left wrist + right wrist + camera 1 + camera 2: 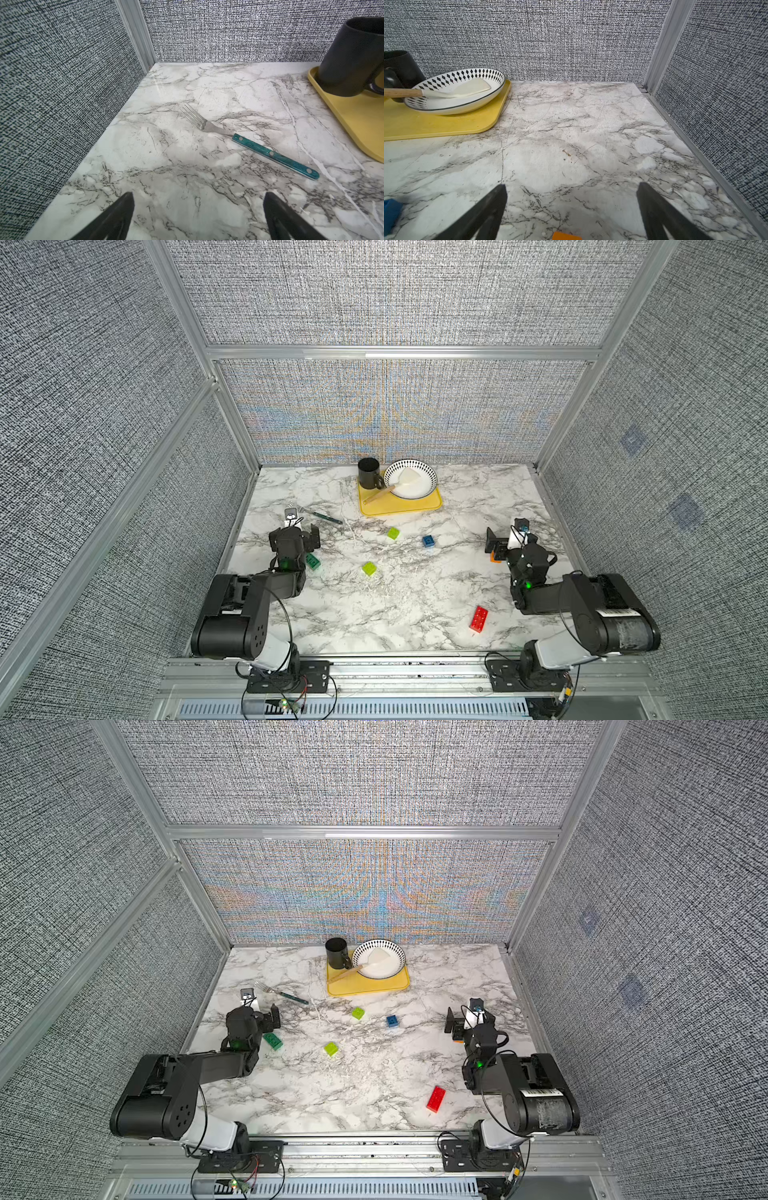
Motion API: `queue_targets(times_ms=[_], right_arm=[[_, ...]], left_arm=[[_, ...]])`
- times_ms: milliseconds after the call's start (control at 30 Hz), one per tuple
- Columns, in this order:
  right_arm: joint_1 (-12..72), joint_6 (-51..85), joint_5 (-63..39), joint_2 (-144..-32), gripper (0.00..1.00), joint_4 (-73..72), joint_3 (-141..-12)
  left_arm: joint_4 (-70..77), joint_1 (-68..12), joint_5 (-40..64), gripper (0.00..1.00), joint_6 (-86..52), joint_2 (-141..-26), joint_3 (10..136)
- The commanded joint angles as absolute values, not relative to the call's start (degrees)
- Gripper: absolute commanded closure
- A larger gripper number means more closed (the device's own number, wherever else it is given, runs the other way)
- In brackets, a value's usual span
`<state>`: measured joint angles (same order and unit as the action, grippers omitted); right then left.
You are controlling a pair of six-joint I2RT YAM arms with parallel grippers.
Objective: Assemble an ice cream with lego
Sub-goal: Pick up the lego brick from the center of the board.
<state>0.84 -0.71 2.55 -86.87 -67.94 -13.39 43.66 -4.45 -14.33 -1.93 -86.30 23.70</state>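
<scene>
No ice cream stack is in view; the lego lies scattered on the marble. Two lime-green bricks point(393, 533) point(369, 568) and a blue brick point(428, 541) sit mid-table. A red brick point(479, 618) lies front right. A dark green brick point(312, 561) rests beside my left wrist. My left gripper point(301, 531) point(198, 195) is open over bare marble. My right gripper point(505, 537) point(571, 187) is open too, with the orange brick point(566, 236) point(494, 558) on the table just behind its fingertips, untouched.
A yellow tray point(415, 506) at the back carries a black mug point(369, 472) and a patterned bowl point(409, 464) holding a white spatula point(405, 479). A teal-handled fork point(274, 154) lies ahead of the left gripper. Fabric walls enclose three sides.
</scene>
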Motion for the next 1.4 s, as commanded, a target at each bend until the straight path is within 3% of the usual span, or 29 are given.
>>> queue_targets(times_ms=[0, 233, 1100, 1233, 1367], right_arm=[[0.92, -0.78, 2.65, -86.97, 0.01, -69.61, -13.69], [0.93, -0.75, 2.64, -87.01, 0.01, -69.63, -13.65], [1.04, -1.22, 2.64, -86.37, 0.01, -69.65, -13.83], [3.71, -2.8, 4.13, -78.36, 0.01, -44.95, -24.33], [7.18, 8.5, 7.29, -74.23, 0.01, -31.04, -32.62]], left_arm=[[44.64, -4.49, -13.16, 0.0, -1.48, -86.06, 23.73], [42.53, -4.36, -6.25, 0.0, 0.93, -86.38, 24.95], [44.29, -4.91, -9.13, 0.0, -0.1, -85.67, 24.69], [24.66, -5.74, -13.11, 0.0, -0.69, -75.37, 32.78], [17.63, -5.63, -1.8, 0.0, 0.34, -67.78, 39.29]])
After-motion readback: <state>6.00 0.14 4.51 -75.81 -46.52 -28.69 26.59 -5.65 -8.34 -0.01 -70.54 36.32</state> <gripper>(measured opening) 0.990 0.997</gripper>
